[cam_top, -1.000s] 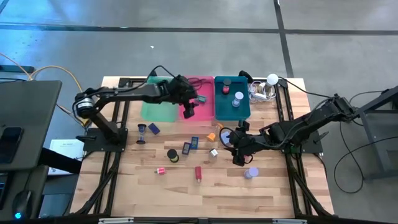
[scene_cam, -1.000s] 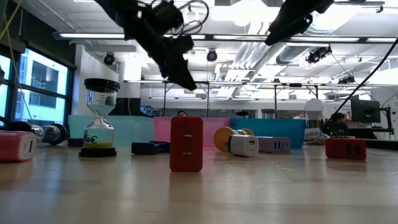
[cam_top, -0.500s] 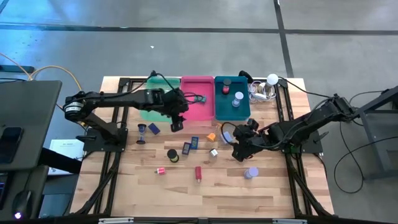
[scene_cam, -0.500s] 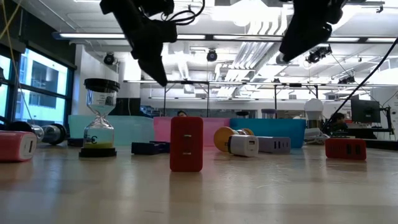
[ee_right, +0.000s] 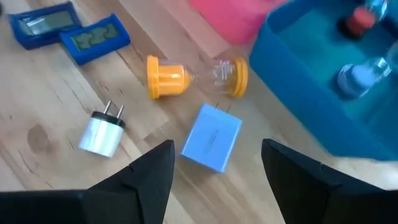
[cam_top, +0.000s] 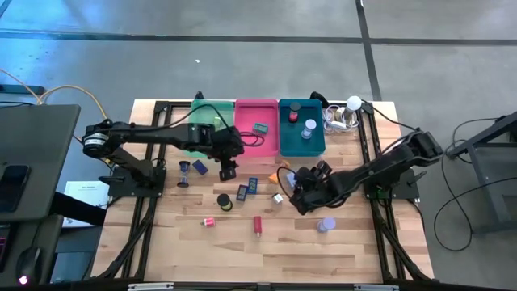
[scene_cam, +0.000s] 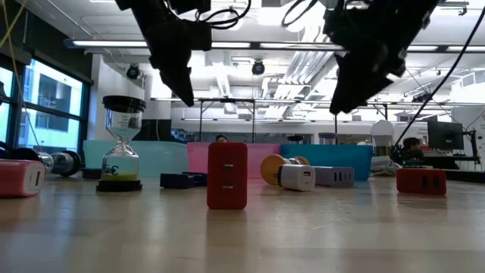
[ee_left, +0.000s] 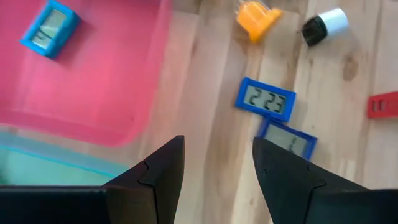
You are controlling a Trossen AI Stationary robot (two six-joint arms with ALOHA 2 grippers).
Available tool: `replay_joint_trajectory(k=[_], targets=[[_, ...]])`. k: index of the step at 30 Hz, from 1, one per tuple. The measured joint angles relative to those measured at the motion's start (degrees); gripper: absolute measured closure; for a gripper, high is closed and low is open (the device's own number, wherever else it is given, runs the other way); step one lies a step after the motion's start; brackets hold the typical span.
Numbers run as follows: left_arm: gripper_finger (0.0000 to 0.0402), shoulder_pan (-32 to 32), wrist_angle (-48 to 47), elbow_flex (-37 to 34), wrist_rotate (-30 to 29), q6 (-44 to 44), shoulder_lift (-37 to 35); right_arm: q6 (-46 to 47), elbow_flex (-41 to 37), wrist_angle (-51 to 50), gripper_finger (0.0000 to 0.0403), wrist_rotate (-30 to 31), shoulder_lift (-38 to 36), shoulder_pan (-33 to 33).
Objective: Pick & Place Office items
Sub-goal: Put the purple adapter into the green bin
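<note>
orange hourglass (ee_right: 196,78) — lying flat | lavender block (ee_right: 212,137) beside | both grippers parted, empty

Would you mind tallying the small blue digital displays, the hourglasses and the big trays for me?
Blue digital displays: 3 (one in the pink tray, two on the wood)
Hourglasses: 5 (one upright, one orange and one dark, lying down, two in the teal tray)
Trays: 3 (green, pink, teal)
Total: 11
</note>
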Motion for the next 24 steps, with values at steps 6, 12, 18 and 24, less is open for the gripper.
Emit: replay_joint_trajectory(k=[6,12,18,24], targets=[[0.022,-2.54,-2.06,0.0,-0.11,-0.39,-1.74,7.69,0.0,0.36,0.0172,1.22,3.61,0.0],[0.022,-5.22,-2.86,0.0,-0.2,0.56,-3.84,14.11,-0.02,1.43,0.0172,-1.19,5.58,0.0],[0.022,-7.61,-2.98,-0.74,-0.2,0.77,-4.11,14.73,-0.01,4.81,0.0172,-0.95,7.26,-0.7],[0.022,-9.42,-2.63,-0.76,-0.2,0.77,-4.37,18.21,-0.02,4.59,0.0172,-3.25,8.52,-3.55]])
